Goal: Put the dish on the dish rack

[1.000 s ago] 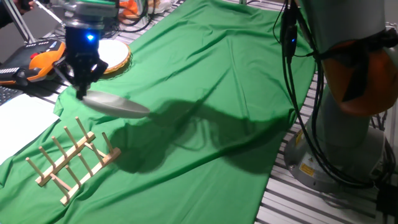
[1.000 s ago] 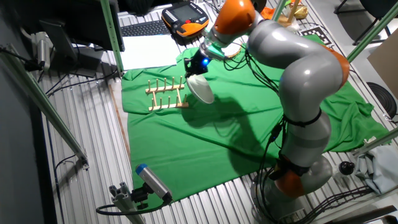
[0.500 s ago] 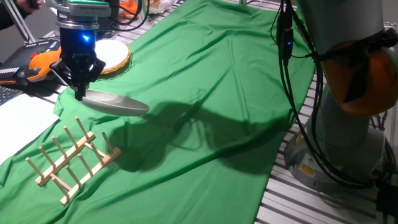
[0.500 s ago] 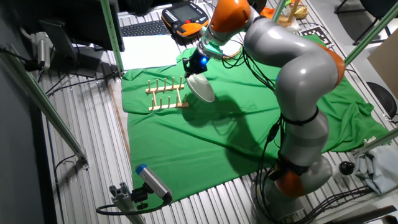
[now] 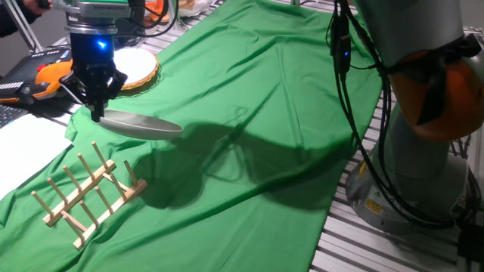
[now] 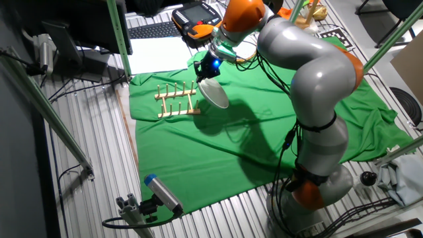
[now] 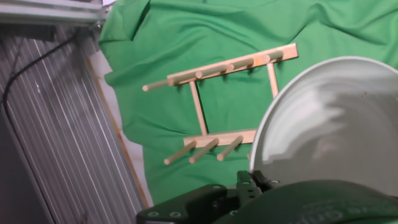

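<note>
My gripper (image 5: 97, 108) is shut on the rim of the dish (image 5: 141, 125), a plain white round plate held in the air, tilted, above the green cloth. The dish also shows in the other fixed view (image 6: 215, 94) and fills the right of the hand view (image 7: 329, 130). The dish rack (image 5: 85, 193), light wood with upright pegs, stands on the cloth in front of and below the dish. It also shows in the other fixed view (image 6: 176, 100) and in the hand view (image 7: 217, 99). The dish hangs beside the rack, apart from it.
A white disc with a woven tan rim (image 5: 136, 68) lies on the cloth behind the gripper. An orange-and-black pendant (image 5: 45, 75) and white paper (image 5: 26, 147) lie at the left. The cloth's right edge meets ribbed metal table (image 7: 56, 124). The arm's base (image 5: 423, 136) stands at the right.
The gripper with the dish has stayed where it was. The rack has not moved.
</note>
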Motion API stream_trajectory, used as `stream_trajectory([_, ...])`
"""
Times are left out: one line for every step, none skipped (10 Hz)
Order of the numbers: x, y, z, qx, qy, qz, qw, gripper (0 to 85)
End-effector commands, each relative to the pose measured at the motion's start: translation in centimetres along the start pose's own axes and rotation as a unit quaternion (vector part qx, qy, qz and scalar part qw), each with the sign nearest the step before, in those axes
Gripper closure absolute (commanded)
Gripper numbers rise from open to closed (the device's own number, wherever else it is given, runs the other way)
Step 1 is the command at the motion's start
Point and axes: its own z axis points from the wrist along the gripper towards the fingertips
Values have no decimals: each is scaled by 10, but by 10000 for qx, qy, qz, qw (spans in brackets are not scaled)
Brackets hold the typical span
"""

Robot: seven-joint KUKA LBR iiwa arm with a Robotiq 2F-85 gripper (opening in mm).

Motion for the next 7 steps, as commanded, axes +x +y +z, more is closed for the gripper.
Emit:
stream_trajectory([-5, 4, 0, -4, -8, 2, 10000, 850])
stream_trajectory([-16, 11, -1, 1, -42, 18, 10000, 850])
stream_trajectory([-27, 19, -3, 20, -57, 27, 10000, 850])
stream_trajectory([-33, 23, -5, 37, -54, 21, 10000, 850])
stream_trajectory([-38, 23, -5, 42, -64, -17, 10000, 850])
stream_trajectory([-42, 21, -3, 33, -69, -33, 10000, 850])
stream_trajectory([-43, 18, -3, 21, -32, -58, 10000, 850])
